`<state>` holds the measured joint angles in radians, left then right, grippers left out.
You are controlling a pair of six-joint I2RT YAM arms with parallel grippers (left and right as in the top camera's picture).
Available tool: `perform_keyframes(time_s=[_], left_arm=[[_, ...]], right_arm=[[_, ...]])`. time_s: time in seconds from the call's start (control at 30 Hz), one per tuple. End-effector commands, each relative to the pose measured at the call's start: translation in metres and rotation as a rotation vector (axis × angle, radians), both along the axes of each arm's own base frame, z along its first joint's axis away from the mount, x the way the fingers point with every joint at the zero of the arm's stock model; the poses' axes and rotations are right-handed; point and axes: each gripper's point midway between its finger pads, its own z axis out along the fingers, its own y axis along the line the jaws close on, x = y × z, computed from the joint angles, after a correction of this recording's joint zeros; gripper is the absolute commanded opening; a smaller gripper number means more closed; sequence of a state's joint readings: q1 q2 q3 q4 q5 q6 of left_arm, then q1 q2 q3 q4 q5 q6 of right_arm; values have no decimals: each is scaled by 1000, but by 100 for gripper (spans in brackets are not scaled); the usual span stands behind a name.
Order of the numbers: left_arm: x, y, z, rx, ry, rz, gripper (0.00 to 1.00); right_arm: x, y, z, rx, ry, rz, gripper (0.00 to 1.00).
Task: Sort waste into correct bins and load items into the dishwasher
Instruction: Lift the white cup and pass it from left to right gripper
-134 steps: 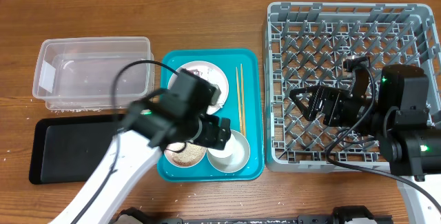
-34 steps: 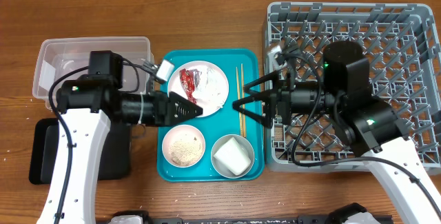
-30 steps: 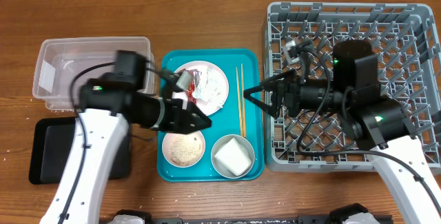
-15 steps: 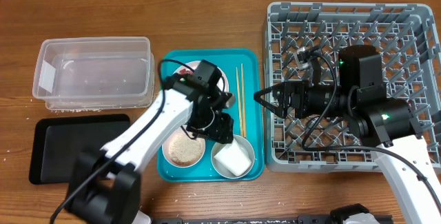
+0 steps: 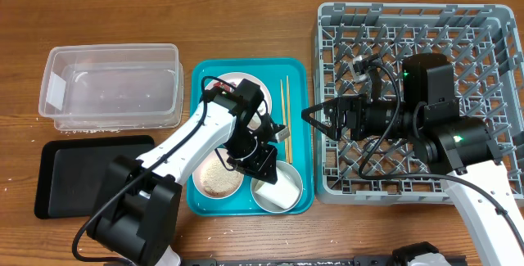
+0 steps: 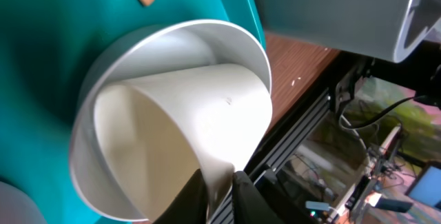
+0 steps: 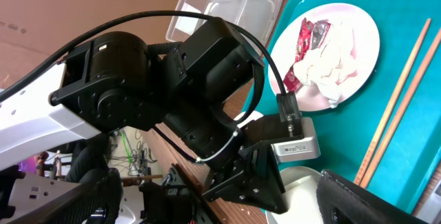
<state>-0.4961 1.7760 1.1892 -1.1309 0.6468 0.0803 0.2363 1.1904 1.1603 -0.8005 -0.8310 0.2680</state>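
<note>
We work at a brown wooden table [image 5: 246,20]. Past its near edge, the left wrist view shows blurred cables, dark framing, a lit screen and colourful green and pink things.

Nearest, at 5 o'clock on the teal tray [image 5: 296,69], a white bowl [image 6: 172,34] holds the small white cup [image 6: 186,127] lying on its side. The left gripper [image 6: 222,193] is pinched on the cup's rim, 1 finger on each side of the wall. At the tray's 7 o'clock sits a 2nd bowl [image 5: 219,176] of pale crumbs.

At 9 o'clock from the tray lie the black tray [image 5: 82,176] and, farther back, the clear tub [image 5: 110,86].

At 3 o'clock the right gripper [image 5: 318,119] hangs over the left edge of the grey rack [image 5: 409,8], jaws wide apart and empty.

Farther up the tray, 2 chopsticks [image 5: 286,114] lie along its right side. Beside them a plate [image 7: 358,31] carries the red wrapper [image 7: 303,41] and the tissue [image 7: 327,72].
</note>
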Motion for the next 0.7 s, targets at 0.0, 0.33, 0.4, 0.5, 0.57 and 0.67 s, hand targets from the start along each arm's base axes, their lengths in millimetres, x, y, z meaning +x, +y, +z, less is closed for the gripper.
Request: perform_keyframes(time_s=[0.0,0.33,0.4,0.5,0.57,0.67], left_arm=[[3,2,-3,9,-35,-28,4],[28,-3,112,-532,-50,104,4],[47,18,140,-642,-99,214,4],[61,36,171,-802,-118,313,4],[65,43,188,-901,-117,355,4],[65,44,200,-966,-89,385,4]], right_arm=[[0,-1,15,8,-55,1,91],[1,-1,16,10,-61,2,91],[0,0,16,10,-61,4,91],[-8,13,17,14,-71,52,91],[-15,30,21,20,-106,109,92],[-4,36,18,-29,-162,73,92]])
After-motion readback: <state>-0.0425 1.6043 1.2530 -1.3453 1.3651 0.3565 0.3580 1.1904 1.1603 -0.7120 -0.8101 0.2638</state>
